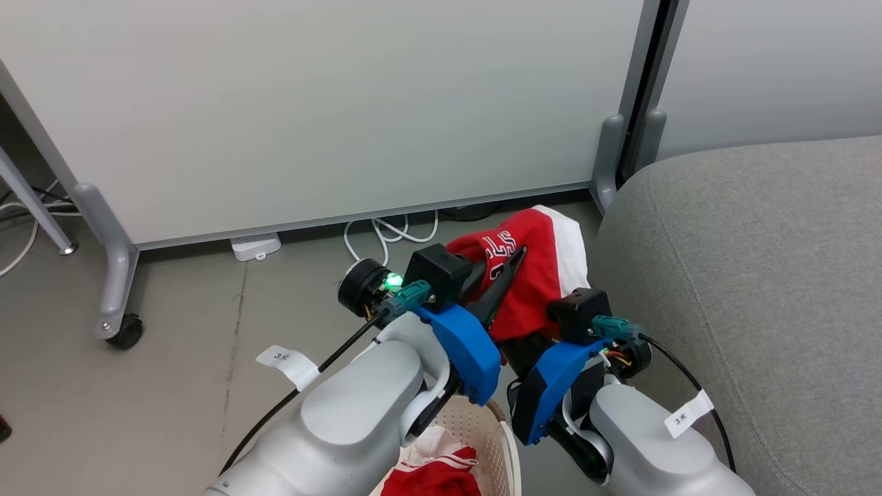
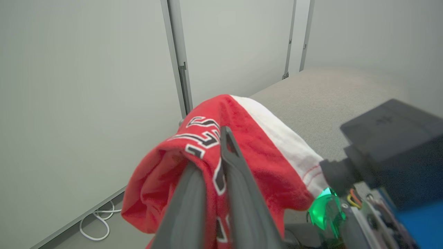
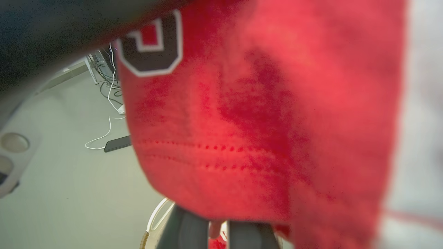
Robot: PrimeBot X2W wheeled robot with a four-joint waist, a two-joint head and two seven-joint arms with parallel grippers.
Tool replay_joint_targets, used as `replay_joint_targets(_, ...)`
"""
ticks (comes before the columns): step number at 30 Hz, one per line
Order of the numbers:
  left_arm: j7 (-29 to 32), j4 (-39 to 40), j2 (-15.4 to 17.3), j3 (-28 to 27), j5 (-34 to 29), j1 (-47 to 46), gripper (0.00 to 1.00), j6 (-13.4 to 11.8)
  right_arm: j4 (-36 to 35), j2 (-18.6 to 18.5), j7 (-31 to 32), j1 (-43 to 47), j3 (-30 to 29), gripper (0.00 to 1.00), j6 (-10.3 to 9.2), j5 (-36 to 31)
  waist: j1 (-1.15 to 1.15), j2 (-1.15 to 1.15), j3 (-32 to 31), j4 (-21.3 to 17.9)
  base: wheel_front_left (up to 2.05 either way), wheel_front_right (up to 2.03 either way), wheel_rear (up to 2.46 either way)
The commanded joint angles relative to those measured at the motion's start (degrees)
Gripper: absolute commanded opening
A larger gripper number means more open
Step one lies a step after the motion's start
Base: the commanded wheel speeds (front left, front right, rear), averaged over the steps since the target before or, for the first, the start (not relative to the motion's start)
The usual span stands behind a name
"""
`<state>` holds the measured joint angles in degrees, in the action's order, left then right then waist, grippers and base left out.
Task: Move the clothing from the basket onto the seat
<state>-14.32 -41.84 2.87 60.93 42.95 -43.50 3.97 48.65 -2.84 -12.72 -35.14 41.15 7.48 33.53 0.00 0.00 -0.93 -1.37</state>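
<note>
Left gripper point(image 2: 211, 162) fingers sit up close in the left wrist view, pressed together on a fold of the jersey point(image 2: 263, 152), right through the lettering. Right gripper point(image 3: 216, 226) is also closed, fingers running up into the jersey's lower edge (blurry, but it reads as a pinch, not just drape). Jersey hangs bunched between the two, in the air above the floor, just beside the seat point(image 1: 758, 275) corner, not on it. Shorts point(image 1: 441, 472) lie in the basket point(image 1: 475, 421) below the arms.

Handling, my read: light, limp knit, zero stiffness, sags and swings from any grip point. Not fragile. Probably a bit slick, so a shallow pinch could creep out. Two spaced pinches on hem or shoulder seam should spread it best. For the shorts, take the waistband, likely the thickest bit.
</note>
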Motion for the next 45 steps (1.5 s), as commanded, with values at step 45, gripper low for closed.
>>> replay_joint_targets(45,-0.95,28.30,9.14,-41.85,-24.38,40.19,1.00,-2.46,-17.28,-0.07,2.22,9.92,-19.81,0.00,0.03,-19.71,0.00,0.00,2.92,-6.58,0.00,0.00,0.00)
